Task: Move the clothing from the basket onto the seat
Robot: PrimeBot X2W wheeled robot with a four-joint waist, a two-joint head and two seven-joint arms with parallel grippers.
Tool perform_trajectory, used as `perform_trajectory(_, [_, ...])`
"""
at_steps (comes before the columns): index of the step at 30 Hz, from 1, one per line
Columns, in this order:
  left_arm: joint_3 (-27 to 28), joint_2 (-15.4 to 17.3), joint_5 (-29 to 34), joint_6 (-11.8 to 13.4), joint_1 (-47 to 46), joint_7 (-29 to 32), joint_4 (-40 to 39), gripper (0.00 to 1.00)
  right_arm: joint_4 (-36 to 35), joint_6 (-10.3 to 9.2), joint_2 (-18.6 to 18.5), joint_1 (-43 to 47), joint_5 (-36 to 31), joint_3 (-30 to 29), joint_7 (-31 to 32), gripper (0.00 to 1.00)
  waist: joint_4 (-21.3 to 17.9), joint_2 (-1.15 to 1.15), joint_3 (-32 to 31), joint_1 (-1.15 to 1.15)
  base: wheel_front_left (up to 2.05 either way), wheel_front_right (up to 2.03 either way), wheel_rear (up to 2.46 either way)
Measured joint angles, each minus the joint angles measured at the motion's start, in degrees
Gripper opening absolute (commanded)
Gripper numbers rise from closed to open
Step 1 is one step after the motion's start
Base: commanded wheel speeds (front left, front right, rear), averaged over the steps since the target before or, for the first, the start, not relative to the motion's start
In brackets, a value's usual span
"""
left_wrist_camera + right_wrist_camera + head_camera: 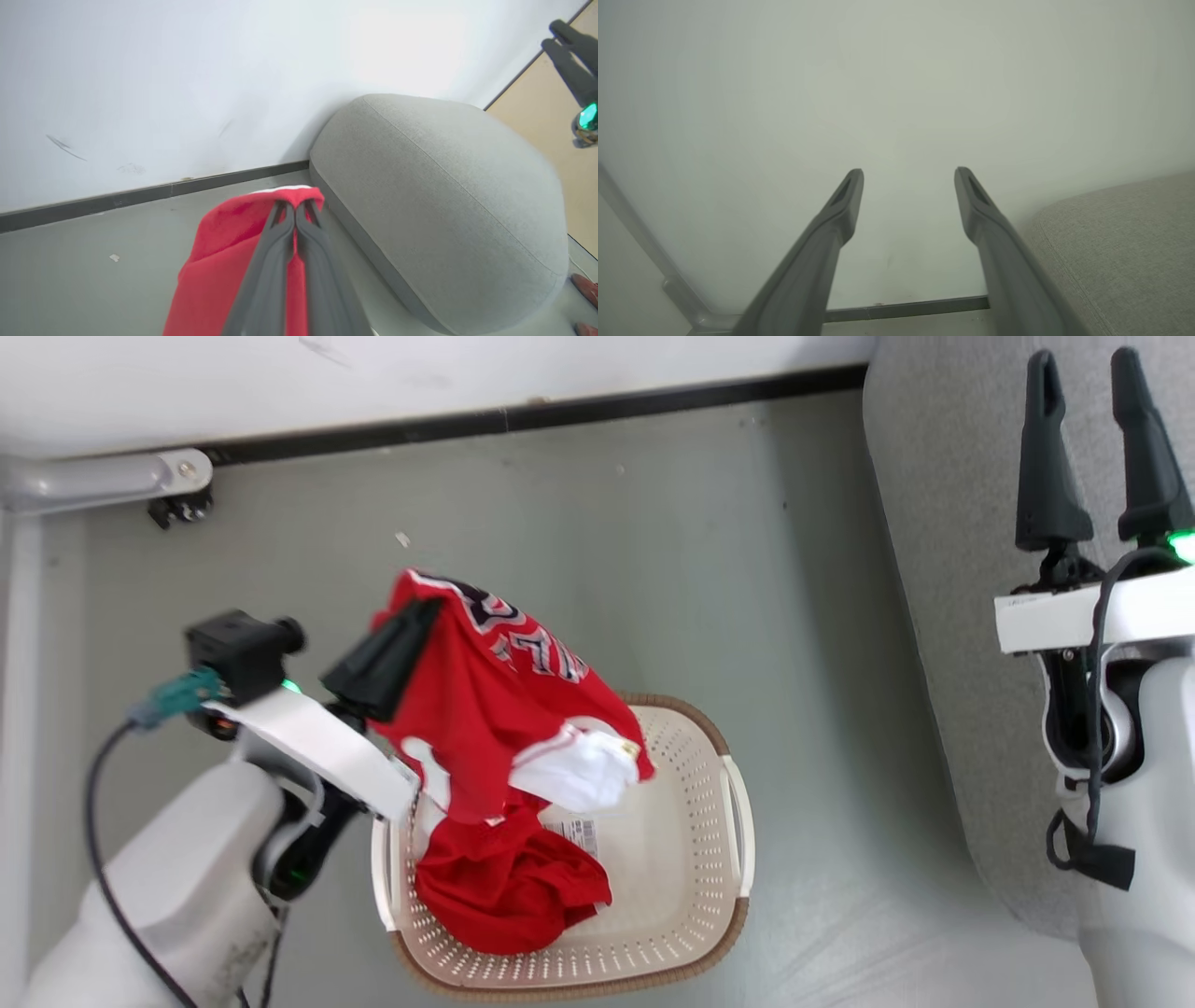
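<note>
Our left gripper (295, 211) is pinched tight on the red jersey with white trim (485, 709), which hangs over the cream perforated plastic basket with a brown rim (695, 896). A second red garment (509, 887) lies crumpled inside it. Our right gripper (1083, 373) stands spread and empty by the large grey fabric sofa (943, 616), well apart from the basket.

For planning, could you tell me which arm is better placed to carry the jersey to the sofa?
Left, likely: the left tool is shut on the jersey above the basket; the right tool is open and empty.
</note>
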Motion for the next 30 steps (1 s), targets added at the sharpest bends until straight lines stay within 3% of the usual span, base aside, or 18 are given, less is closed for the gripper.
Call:
perform_trajectory(5, [6.4, 0.1, 0.3, 0.7, 1.3, 0.0, -1.0, 0.00, 0.6, 0.00, 0.0, 2.0, -0.2, 0.1, 0.0, 1.00, 0.7, 0.00, -2.6, 0.00, 0.00, 0.00, 0.00])
perform_trajectory(20, [22.1, -3.0, 3.9, 6.5, 7.7, -0.2, -2.2, 0.00, 2.9, 0.00, 0.0, 8.4, -0.8, 0.7, 0.0, 1.00, 1.5, 0.00, -10.3, 0.00, 0.00, 0.00, 0.00])
perform_trajectory(30, [26.0, -3.1, 9.3, 6.7, 12.4, -0.2, -2.4, 0.00, 4.2, 0.00, 0.1, 13.2, -1.2, 1.7, 0.0, 1.00, 1.5, 0.00, -14.8, 0.00, 0.00, 0.00, 0.00])
